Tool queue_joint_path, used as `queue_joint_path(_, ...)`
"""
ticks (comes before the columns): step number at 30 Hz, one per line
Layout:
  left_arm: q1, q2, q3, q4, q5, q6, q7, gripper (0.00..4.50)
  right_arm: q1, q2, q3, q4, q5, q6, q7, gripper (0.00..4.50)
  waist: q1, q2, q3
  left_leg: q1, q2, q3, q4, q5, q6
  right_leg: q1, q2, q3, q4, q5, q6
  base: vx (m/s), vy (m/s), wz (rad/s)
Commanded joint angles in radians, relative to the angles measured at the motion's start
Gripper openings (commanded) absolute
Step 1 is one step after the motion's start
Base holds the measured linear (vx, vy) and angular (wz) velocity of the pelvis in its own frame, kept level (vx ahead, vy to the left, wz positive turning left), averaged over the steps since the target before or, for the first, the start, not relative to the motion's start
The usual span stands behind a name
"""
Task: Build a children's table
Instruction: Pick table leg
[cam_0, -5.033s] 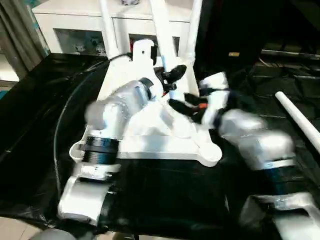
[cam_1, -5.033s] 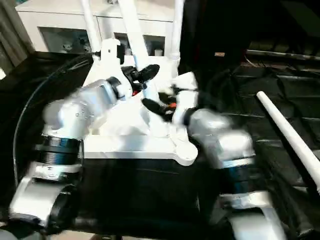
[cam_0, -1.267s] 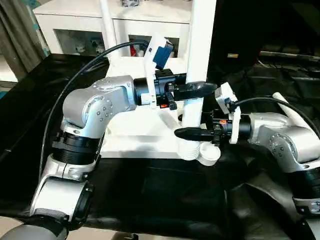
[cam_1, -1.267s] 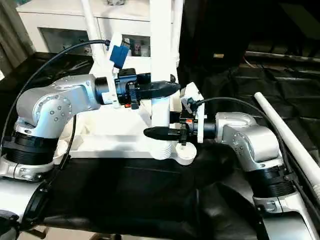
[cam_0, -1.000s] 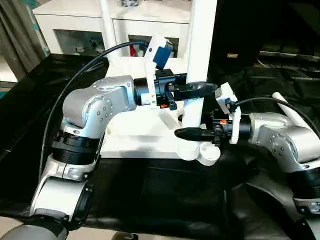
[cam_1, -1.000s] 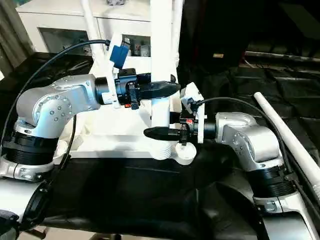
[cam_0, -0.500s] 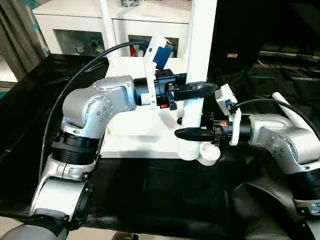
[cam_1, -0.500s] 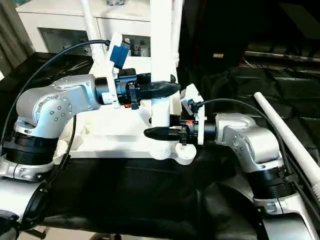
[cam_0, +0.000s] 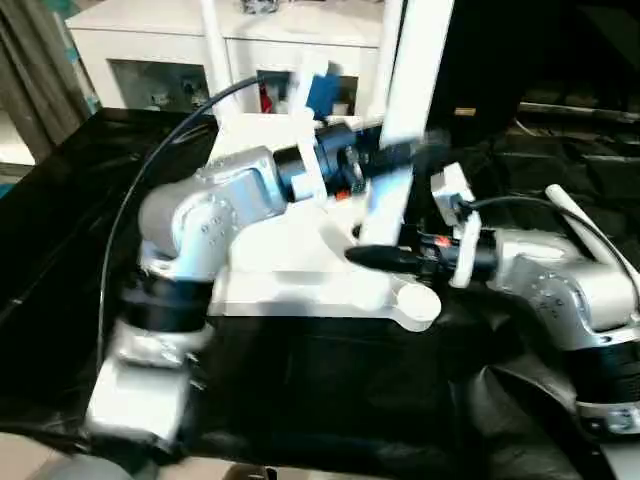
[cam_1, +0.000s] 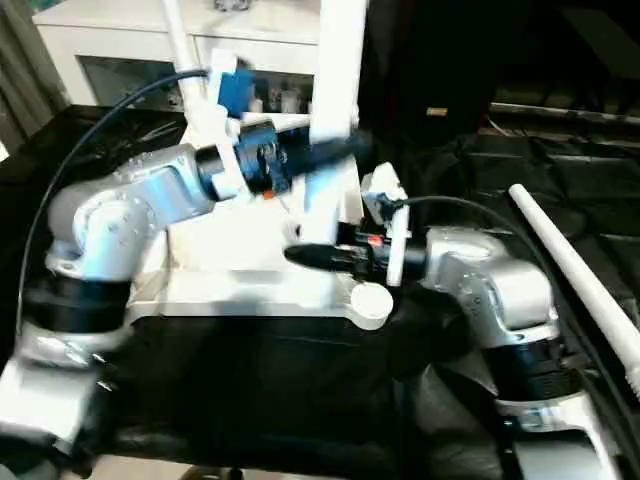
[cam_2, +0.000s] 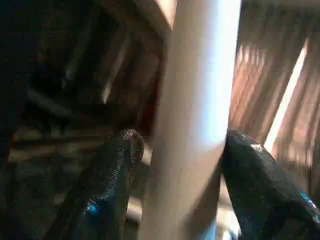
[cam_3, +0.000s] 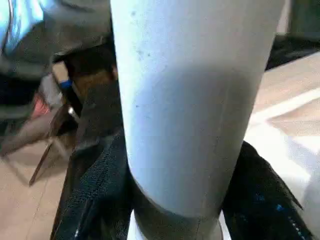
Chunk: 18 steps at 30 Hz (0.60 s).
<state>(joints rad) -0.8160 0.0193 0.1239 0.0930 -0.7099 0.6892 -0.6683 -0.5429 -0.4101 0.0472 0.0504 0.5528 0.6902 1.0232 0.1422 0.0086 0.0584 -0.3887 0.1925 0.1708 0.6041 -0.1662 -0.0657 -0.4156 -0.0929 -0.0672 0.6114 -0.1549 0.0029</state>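
At the near corner of the upturned tabletop (cam_0: 300, 290) on the black-draped bench (cam_0: 330, 400), the round corner socket (cam_0: 417, 303) sits open. Just behind it, the right tool (cam_0: 372, 256) clamps the smooth, white, tapered leg (cam_0: 400, 120) low down; the left tool (cam_0: 415, 152) stands open around it higher. Slick plastic could slip or tilt, likely jamming in the socket. Farther right, another leg (cam_1: 570, 270) lies loose.
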Motion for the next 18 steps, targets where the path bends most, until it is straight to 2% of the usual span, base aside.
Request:
queue_joint_path(1,-0.011,-0.011,0.076,0.025,-0.033,-0.053,0.063,2.84,-0.004,0.0,-0.034,-0.02,0.022,-0.007,-0.013,1.89,0.001,-0.015,-0.081,0.012,0.02,-0.003,-0.063,-0.193,0.017,0.064,-0.041,0.029,-0.073,-0.261,-0.194,0.0,0.0,0.0)
queue_joint_path(4,-0.018,-0.029,0.18,0.079,-0.088,-0.113,0.136,2.84,0.003,0.013,-0.061,-0.045,0.04,-0.007,-0.043,1.88,0.002,-0.013,-0.08,0.012,0.018,-0.003,-0.063,-0.196,0.02,0.063,-0.042,0.028,-0.076,-0.288,-0.176,0.0,0.0,0.0)
queue_joint_path(6,-0.011,-0.022,0.201,0.079,-0.088,-0.126,0.157,2.84,0.008,0.017,-0.069,-0.052,0.033,-0.018,-0.063,1.88,0.0,-0.013,-0.08,0.011,0.019,-0.005,-0.065,-0.193,0.017,0.062,-0.04,0.028,-0.077,-0.288,-0.164,0.0,0.0,0.0)
queue_joint_path(8,0.016,0.001,0.212,0.062,0.004,-0.182,0.227,2.84,0.024,0.024,-0.084,-0.064,-0.004,-0.065,-0.12,1.88,0.001,-0.013,-0.08,0.014,0.023,-0.006,-0.067,-0.2,0.012,0.058,-0.042,0.028,-0.078,-0.299,-0.151,0.0,0.0,0.0)
queue_joint_path(9,0.037,0.023,0.207,0.058,0.071,-0.196,0.28,2.84,0.036,0.028,-0.086,-0.068,-0.046,-0.117,-0.157,1.88,0.002,-0.003,-0.081,0.013,0.025,-0.01,-0.069,-0.204,-0.001,0.058,-0.042,0.029,-0.076,-0.294,-0.125,0.0,0.0,0.0)
queue_joint_path(10,0.037,0.023,0.207,0.058,0.071,-0.196,0.28,2.84,0.036,0.028,-0.086,-0.068,-0.046,-0.117,-0.157,1.88,0.002,-0.003,-0.081,0.013,0.025,-0.01,-0.069,-0.204,-0.001,0.058,-0.042,0.029,-0.076,-0.294,-0.125,0.0,0.0,0.0)
queue_joint_path(11,0.079,0.074,0.156,0.043,0.203,-0.223,0.335,2.84,0.051,0.032,-0.087,-0.067,-0.105,-0.165,-0.22,1.88,-0.004,-0.003,-0.08,0.013,0.025,-0.01,-0.072,-0.204,-0.006,0.056,-0.038,0.029,-0.076,-0.287,-0.108,0.0,0.0,0.0)
queue_joint_path(12,0.128,0.11,0.117,0.019,0.284,-0.233,0.375,2.84,0.06,0.041,-0.09,-0.054,-0.154,-0.185,-0.295,1.88,-0.008,0.007,-0.08,0.016,0.026,-0.011,-0.074,-0.209,-0.018,0.053,-0.036,0.03,-0.076,-0.289,-0.087,0.0,0.0,0.0)
queue_joint_path(13,0.174,0.121,0.1,-0.011,0.323,-0.243,0.397,2.84,0.067,0.06,-0.099,-0.041,-0.185,-0.197,-0.366,1.88,-0.014,0.006,-0.08,0.017,0.023,-0.009,-0.073,-0.205,-0.028,0.052,-0.034,0.031,-0.075,-0.283,-0.083,0.0,0.0,0.0)
queue_joint_path(14,0.241,0.132,0.081,-0.056,0.376,-0.253,0.432,2.84,0.08,0.089,-0.113,-0.024,-0.231,-0.217,-0.469,1.88,-0.012,0.009,-0.084,0.018,0.032,-0.013,-0.075,-0.192,-0.039,0.051,-0.042,0.032,-0.071,-0.263,-0.088,0.0,0.0,0.0)
queue_joint_path(15,0.281,0.131,0.075,-0.087,0.401,-0.251,0.459,2.84,0.092,0.108,-0.121,-0.018,-0.258,-0.235,-0.531,1.88,-0.023,0.004,-0.079,0.013,0.022,-0.007,-0.077,-0.195,-0.044,0.053,-0.035,0.03,-0.074,-0.268,-0.1,0.0,0.0,0.0)
queue_joint_path(16,0.324,0.133,0.059,-0.114,0.427,-0.272,0.463,2.84,0.118,0.127,-0.123,-0.026,-0.266,-0.261,-0.552,1.88,-0.02,0.008,-0.083,0.019,0.024,-0.008,-0.074,-0.203,-0.048,0.049,-0.036,0.031,-0.073,-0.266,-0.107,0.0,0.0,0.0)
queue_joint_path(17,0.354,0.128,0.05,-0.134,0.435,-0.275,0.468,2.84,0.14,0.145,-0.125,-0.038,-0.26,-0.265,-0.562,1.88,-0.02,0.009,-0.086,0.023,0.024,-0.005,-0.072,-0.213,-0.038,0.046,-0.035,0.034,-0.074,-0.248,-0.12,0.0,0.0,0.0)
queue_joint_path(18,0.391,0.121,0.038,-0.155,0.441,-0.282,0.475,2.84,0.176,0.172,-0.127,-0.059,-0.246,-0.271,-0.571,1.88,-0.02,0.006,-0.082,0.016,0.027,-0.007,-0.076,-0.224,-0.026,0.047,-0.035,0.034,-0.073,-0.235,-0.132,0.0,0.0,0.0)
